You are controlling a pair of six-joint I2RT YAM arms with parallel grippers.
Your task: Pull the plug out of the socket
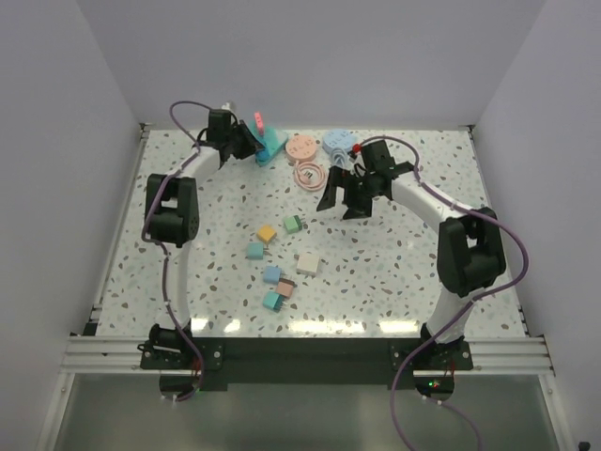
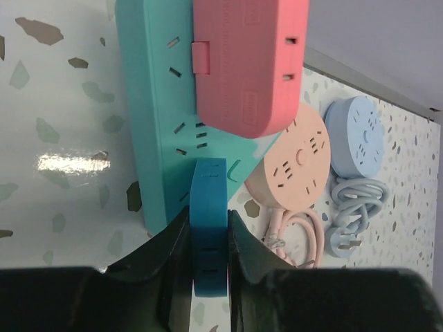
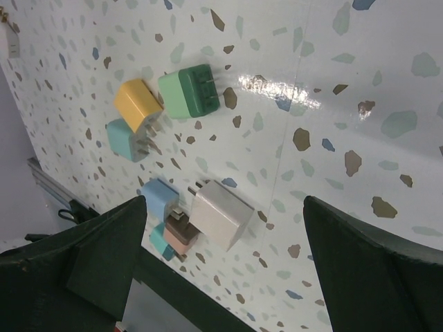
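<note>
The blue plug (image 2: pixel 209 235) is sitting in the near end of the teal socket strip (image 2: pixel 149 117), and the left hand (image 2: pixel 208 220) is clamping it from both sides, one finger pressing each flank. In the overhead view this pair is lying at about 11 o'clock on the bench (image 1: pixel 394 272), close to the back edge. A pink socket strip (image 2: pixel 246 62) is resting on top of the teal one, overlapping its far half. At 3 o'clock from the plug in the left wrist view, a peach round socket (image 2: pixel 297 169) and a pale blue round socket (image 2: pixel 356 135) are lying side by side, each with its cord coiling beside it.

The right hand (image 1: pixel 346 202) is hanging over the bench at roughly 1 o'clock, its fingers spread wide and gripping nothing. Below it, small chargers are lying scattered near the bench's middle: yellow (image 3: pixel 138 102), green (image 3: pixel 190 90) and white (image 3: pixel 220 213) among them.

The bench is showing a glossy white speckled top, and plain pale walls (image 1: pixel 310 56) are closing it in on three sides.
</note>
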